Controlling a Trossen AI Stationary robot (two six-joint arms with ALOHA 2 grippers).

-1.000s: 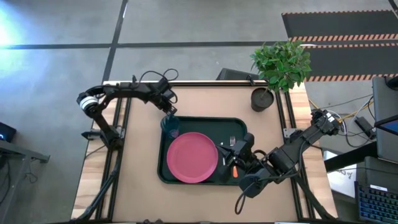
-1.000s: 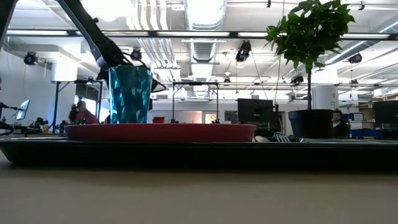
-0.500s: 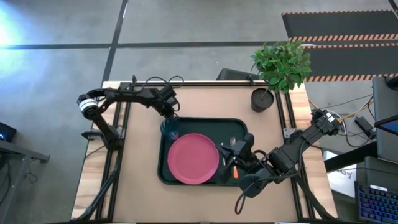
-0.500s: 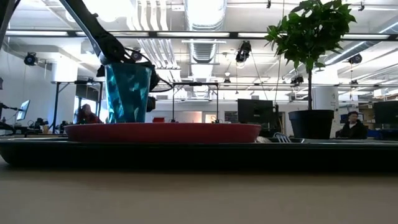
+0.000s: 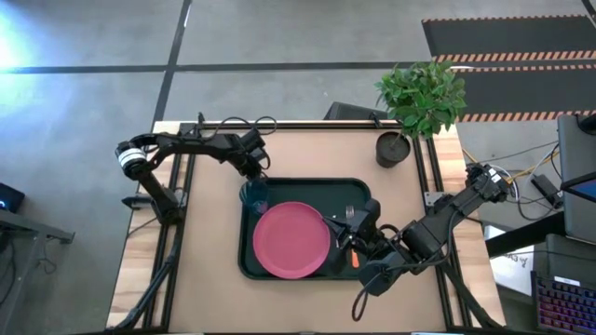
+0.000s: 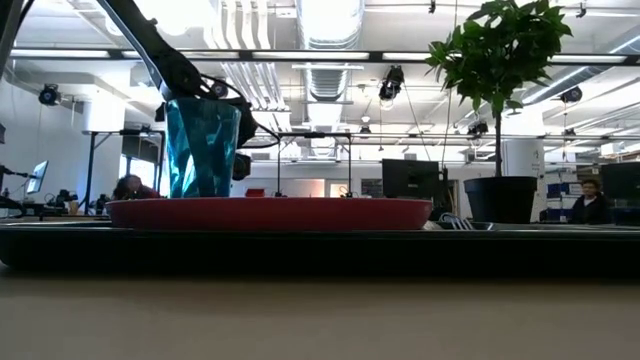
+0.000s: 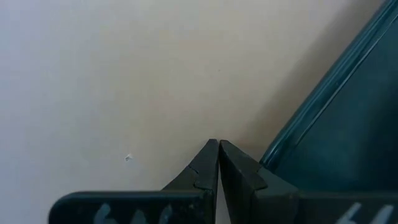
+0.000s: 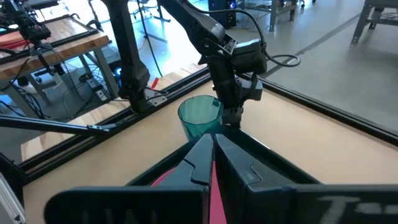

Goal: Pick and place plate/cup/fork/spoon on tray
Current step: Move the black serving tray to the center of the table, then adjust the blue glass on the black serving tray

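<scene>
The task was judged nearly finished: the pink plate [image 5: 291,239] lay flat in the middle of the dark green tray [image 5: 244,268], and the teal cup [image 5: 255,193] stood upright, mouth up, in the tray's far-left corner, just beside the plate's rim. The fork [image 5: 348,218] and the spoon [image 5: 352,255] were seen on the tray's right side, partly hidden under the right arm, their long axes roughly along the tray's short side, the fork's tines toward the far edge; the spoon's bowl could not be made out. The left gripper [image 7: 218,144] was held over the bare surface [image 5: 209,279] just outside the tray's far-left corner, close to the cup, its fingers pressed together on nothing. The right gripper [image 8: 212,137] was poised over the tray's right part, fingers likewise closed and empty. With everything apparently placed, only a clean retreat of both arms, without knocking the cup, was judged to be called for.
</scene>
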